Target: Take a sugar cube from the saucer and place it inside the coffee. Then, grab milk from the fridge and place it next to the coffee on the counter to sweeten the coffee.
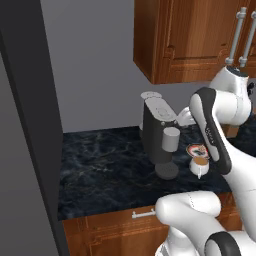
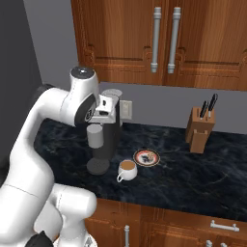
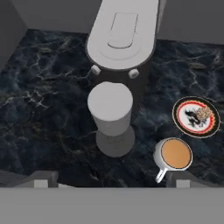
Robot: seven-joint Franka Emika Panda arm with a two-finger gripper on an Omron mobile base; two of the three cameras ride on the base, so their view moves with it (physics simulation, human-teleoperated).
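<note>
Your gripper (image 3: 111, 181) hangs released high above the counter (image 3: 43, 113), with the coffee (image 3: 174, 154) and saucer (image 3: 195, 116) ahead to its right, awaiting descent.

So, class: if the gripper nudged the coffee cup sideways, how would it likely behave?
The coffee looks nearly full, so it would probably slosh. Its flat base on the smooth counter suggests sliding rather than tipping. The side handle might make it turn.

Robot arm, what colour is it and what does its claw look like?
The arm is made of smooth, rounded glossy white shells with dark grey bands at its joints and a dark-capped elbow. Its claw ends in two small dark grey square fingertips.
</note>
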